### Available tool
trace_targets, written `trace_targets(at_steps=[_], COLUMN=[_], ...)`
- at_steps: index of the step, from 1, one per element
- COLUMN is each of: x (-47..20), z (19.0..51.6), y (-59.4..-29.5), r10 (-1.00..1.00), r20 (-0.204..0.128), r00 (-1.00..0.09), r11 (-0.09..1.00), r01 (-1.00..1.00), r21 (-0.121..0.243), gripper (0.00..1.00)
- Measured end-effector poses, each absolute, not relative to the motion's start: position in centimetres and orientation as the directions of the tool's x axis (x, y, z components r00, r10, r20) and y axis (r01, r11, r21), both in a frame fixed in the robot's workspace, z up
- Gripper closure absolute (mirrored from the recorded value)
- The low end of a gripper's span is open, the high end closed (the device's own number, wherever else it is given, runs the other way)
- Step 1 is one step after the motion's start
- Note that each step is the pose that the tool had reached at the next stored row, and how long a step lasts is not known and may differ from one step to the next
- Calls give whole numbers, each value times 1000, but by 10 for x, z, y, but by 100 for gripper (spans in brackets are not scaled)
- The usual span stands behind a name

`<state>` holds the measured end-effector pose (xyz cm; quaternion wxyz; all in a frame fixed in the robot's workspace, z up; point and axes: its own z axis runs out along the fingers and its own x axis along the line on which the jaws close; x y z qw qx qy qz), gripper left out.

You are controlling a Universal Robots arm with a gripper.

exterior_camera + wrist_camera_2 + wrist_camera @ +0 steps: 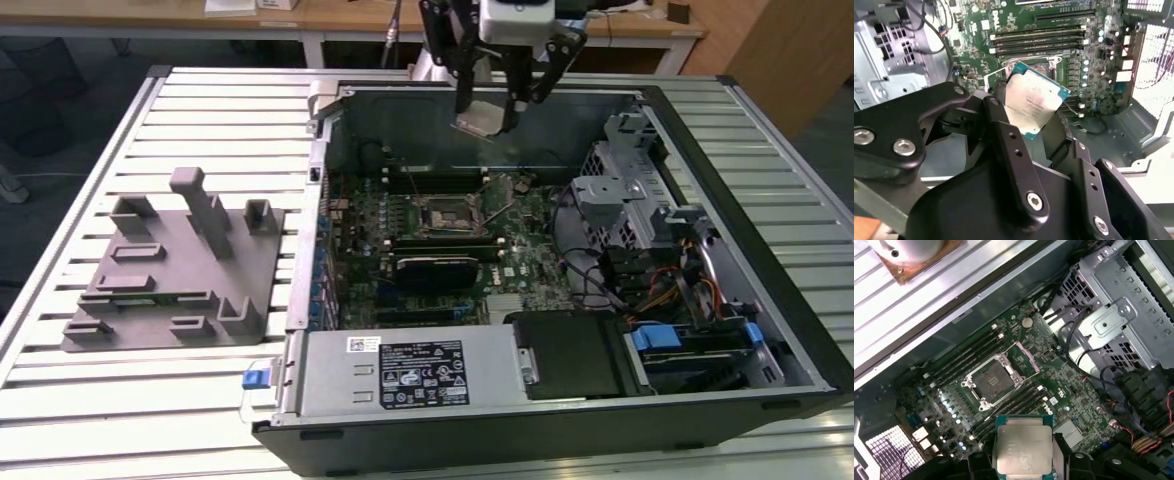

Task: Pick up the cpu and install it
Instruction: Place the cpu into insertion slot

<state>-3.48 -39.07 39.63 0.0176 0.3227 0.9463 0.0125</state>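
In the exterior view, an open case point(561, 440) lies on the slatted worktop point(134, 420). The green board point(527, 240) sits on the case floor, with the socket point(445, 212) near its middle. A grey fixture block point(174, 270) stands on the worktop at the exterior view's left, just beside the case. The arm point(514, 20) reaches down over the case's far wall. Its jaws are closed on the cpu point(483, 122), which hangs in the air above the board, apart from the socket.

In the second wrist view, the cpu point(1034, 102) is tilted and pinched at its edges between black fingers point(1004, 130), with the socket point(1026, 64) beyond it.

In the first wrist view, the cpu point(1023, 447) shows its silvery top. The socket point(991, 381) lies open among memory slots point(966, 357), and a metal drive cage point(1114, 315) stands to one side.
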Motion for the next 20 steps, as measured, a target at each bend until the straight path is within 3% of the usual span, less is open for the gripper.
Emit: trace_targets(at_steps=[20], x=[-35], z=[391], y=[-391], r10=[849], r20=[-25], r00=[-527], r11=[528], r01=[849], r21=[35], gripper=[47])
